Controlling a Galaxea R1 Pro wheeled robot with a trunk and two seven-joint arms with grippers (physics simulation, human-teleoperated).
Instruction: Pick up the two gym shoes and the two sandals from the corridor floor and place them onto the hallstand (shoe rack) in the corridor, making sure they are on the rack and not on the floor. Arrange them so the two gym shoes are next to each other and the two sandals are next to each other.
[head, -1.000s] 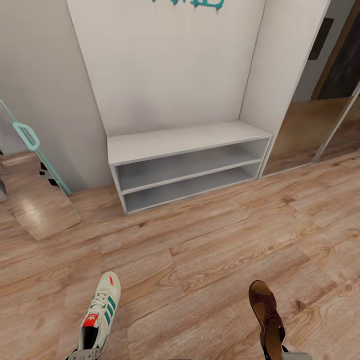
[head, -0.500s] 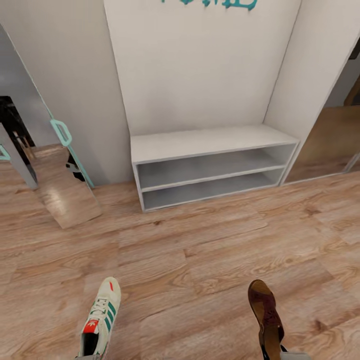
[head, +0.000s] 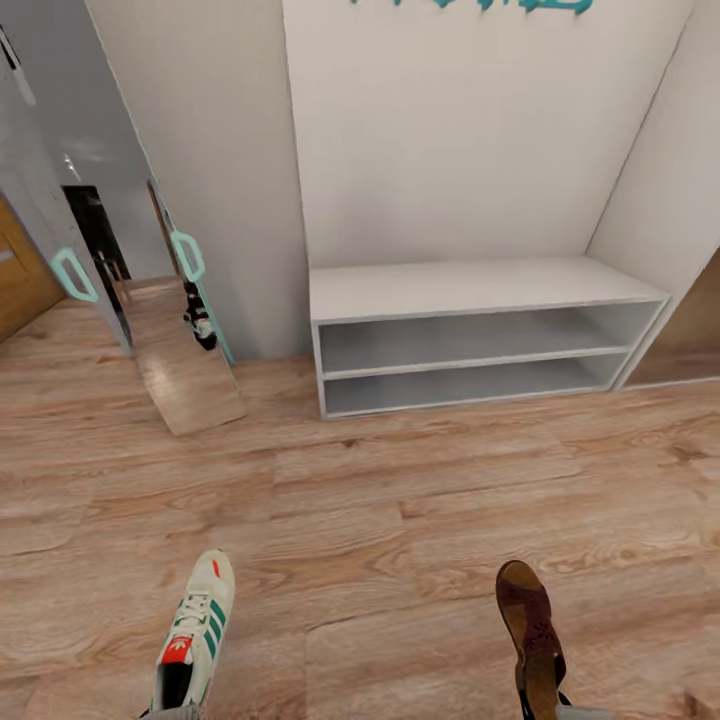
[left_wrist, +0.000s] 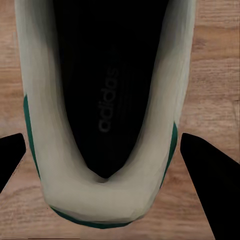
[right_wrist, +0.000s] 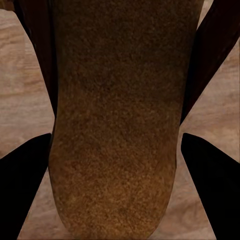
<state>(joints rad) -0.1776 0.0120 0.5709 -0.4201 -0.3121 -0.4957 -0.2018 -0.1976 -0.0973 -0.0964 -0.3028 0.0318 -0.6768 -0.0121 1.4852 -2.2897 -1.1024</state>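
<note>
Light and fairly stiff: gym shoe (left_wrist: 100, 110) pinched at the heel by left gripper (left_wrist: 107, 160), sandal (right_wrist: 117, 125) heel clamped likewise by right gripper (right_wrist: 117, 165).

White-green gym shoe (head: 196, 634); brown sandal (head: 531, 633); grey-white hallstand (head: 470, 290).

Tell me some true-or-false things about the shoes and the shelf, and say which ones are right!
1. The left gripper has a white sneaker between its fingers. True.
2. The right gripper carries a sneaker too. False: it has a brown sandal.
3. The shoe rack already has shoes on it. False: its top and both shelves look bare.
4. The floor is wood planks. True.
5. The sneaker's inside is bright red. False: in the left wrist view it is black.
</note>
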